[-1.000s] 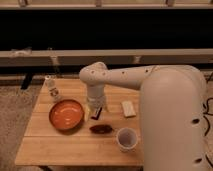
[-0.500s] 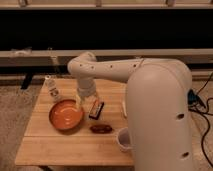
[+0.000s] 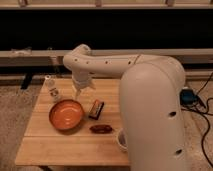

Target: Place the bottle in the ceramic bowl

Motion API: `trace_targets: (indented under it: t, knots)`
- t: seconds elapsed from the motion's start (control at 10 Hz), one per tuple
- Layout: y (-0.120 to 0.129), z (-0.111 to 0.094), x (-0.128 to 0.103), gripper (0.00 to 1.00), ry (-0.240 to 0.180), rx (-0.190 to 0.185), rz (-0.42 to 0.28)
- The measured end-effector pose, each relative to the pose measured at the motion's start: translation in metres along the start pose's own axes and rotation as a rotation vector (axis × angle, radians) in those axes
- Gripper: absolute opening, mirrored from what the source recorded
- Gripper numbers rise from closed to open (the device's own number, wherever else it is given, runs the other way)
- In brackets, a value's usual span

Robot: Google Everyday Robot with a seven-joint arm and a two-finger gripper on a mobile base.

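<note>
- Camera view. Dark wall behind with a pale horizontal rail (image 3: 30,52) across it. A light wooden surface (image 3: 45,150) stands on speckled carpet (image 3: 12,115), and black cables (image 3: 202,100) trail off to the right.
- The small clear bottle (image 3: 52,91), white cap and white label, stands upright near the back left corner of the surface. It is just behind the bowl's far rim, not in the bowl.
- The wide, shallow, glossy orange ceramic bowl (image 3: 66,114) sits left of centre. Bare glaze shows all over its inside, so nothing is in it.
- The hand (image 3: 79,94) of the big white arm (image 3: 150,100) hangs pointing down over the back of the surface, just right of the bottle and behind the bowl. It is well open. The bottle stands apart from it, so it has not been taken.
- Step in hand, as I judge it: the reach for the bottle. The hand should shift left until centred on the bottle, close on the body below the cap, and grip square, since a narrow upright thing tips easily. It should then lift clear of the bowl's rim before crossing.
- A small white cup (image 3: 121,140) sits front right, half hidden by the arm, and its contents are not visible.
- Loose on the surface are a dark flat rectangular packet (image 3: 96,109) just right of the bowl and a reddish-brown oblong item (image 3: 101,128) in front of it.
</note>
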Motion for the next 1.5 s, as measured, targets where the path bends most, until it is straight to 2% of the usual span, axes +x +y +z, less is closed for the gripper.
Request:
trace_targets:
  t: [0.2, 0.4, 1.0, 1.2, 1.5]
  knots:
    - [0.014, -0.007, -0.018, 0.78, -0.038, -0.065, -0.027]
    - [0.029, -0.013, -0.032, 0.78, -0.070, -0.094, -0.053]
    - [0.080, -0.026, -0.075, 0.78, -0.136, -0.010, -0.156]
    - [0.090, -0.024, -0.087, 0.78, -0.142, -0.009, -0.175]
    - [0.105, -0.007, -0.115, 0.78, -0.137, -0.015, -0.199]
